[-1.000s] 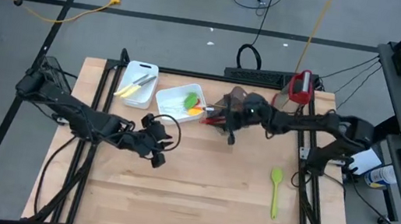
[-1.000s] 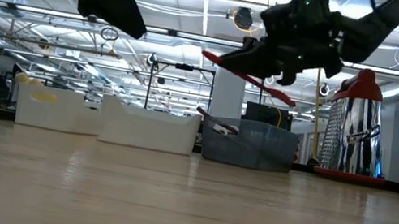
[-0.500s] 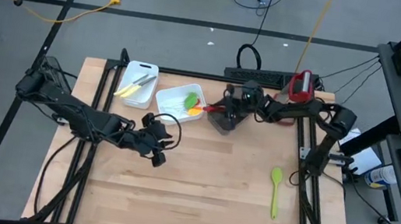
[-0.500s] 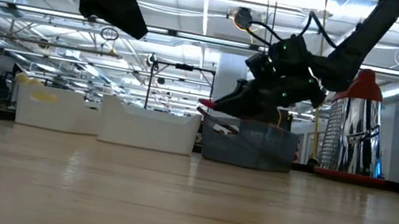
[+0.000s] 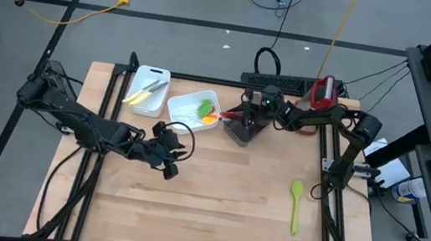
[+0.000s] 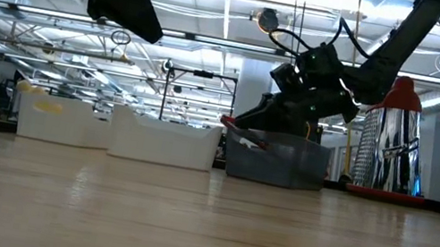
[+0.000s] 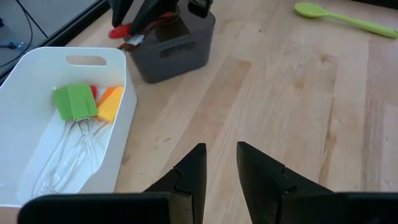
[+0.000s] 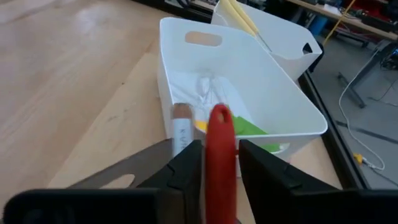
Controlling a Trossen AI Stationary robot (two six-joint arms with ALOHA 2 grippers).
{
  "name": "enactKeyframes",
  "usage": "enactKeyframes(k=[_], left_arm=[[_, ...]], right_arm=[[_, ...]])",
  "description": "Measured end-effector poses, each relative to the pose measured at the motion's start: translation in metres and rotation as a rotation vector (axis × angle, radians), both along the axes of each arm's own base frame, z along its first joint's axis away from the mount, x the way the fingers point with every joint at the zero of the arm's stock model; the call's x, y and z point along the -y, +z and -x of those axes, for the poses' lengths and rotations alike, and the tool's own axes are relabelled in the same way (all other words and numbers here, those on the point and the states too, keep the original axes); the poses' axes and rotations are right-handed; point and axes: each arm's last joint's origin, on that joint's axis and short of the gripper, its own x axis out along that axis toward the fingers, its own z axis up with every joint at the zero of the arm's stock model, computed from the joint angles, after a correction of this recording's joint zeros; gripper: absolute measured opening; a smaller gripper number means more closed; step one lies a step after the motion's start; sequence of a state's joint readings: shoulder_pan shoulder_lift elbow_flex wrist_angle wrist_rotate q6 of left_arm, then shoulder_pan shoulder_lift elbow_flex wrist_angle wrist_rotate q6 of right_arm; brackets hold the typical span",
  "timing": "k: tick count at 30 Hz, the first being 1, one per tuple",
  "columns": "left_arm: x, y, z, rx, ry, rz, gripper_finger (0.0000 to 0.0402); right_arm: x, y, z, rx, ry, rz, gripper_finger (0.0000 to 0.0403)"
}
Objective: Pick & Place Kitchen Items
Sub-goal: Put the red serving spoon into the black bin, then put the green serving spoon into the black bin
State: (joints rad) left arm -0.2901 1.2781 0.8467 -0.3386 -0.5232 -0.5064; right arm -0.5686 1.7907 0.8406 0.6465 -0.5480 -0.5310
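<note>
My right gripper [image 5: 244,122] is low over the grey bin [image 5: 237,132] at the table's far middle, shut on a red spoon [image 8: 219,134]. A brown-ended utensil with a white label lies in the bin beside it. A green spoon [image 5: 296,206] lies flat on the table at the near right. One white bin [image 5: 194,107] holds a green spatula [image 7: 74,101] and an orange spatula [image 7: 109,103]. The other white bin [image 5: 149,90] holds pale and yellow utensils. My left gripper [image 7: 219,168] hovers open over the table's left middle, with nothing between its fingers. My right gripper has the red spoon's shaft [image 8: 219,165] between its two fingers, and the spoon runs forward along them. The fingers come slanting down from the table's right. The spoon's free end [image 6: 226,122] pokes out over the grey bin's left rim.
A red-and-silver appliance [image 6: 391,140] stands at the far right, next to the grey bin. The three bins sit in a row along the far edge. Bare wood [image 5: 211,213] covers the table's middle and near side.
My right gripper has carried the red spoon down and toward the table's far edge, from above the table to the grey bin. The spoon, which was clear above the bin, now dips to its rim.
</note>
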Motion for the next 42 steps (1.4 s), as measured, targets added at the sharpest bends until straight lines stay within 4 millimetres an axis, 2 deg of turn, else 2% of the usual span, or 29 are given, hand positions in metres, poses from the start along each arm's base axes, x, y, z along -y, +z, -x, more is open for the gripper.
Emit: enactKeyframes(k=[6,15,27,36,42], left_arm=[[0.000,0.000,0.000,0.000,0.000,0.000,0.0092],[0.000,0.000,0.000,0.000,0.000,0.000,0.0092],[0.000,0.000,0.000,-0.001,0.000,0.000,0.0092],[0.000,0.000,0.000,0.000,0.001,0.001,0.0092],[0.000,0.000,0.000,0.000,0.001,0.002,0.0092]], right_arm=[[0.000,0.000,0.000,0.003,-0.007,-0.018,0.0119],[0.000,0.001,0.000,0.006,-0.008,-0.022,0.0120],[-0.002,0.006,-0.004,0.053,-0.043,-0.136,0.0121],[-0.026,0.020,-0.013,0.085,-0.010,-0.106,0.0125],[-0.057,0.040,-0.017,0.114,0.054,-0.189,0.0163]])
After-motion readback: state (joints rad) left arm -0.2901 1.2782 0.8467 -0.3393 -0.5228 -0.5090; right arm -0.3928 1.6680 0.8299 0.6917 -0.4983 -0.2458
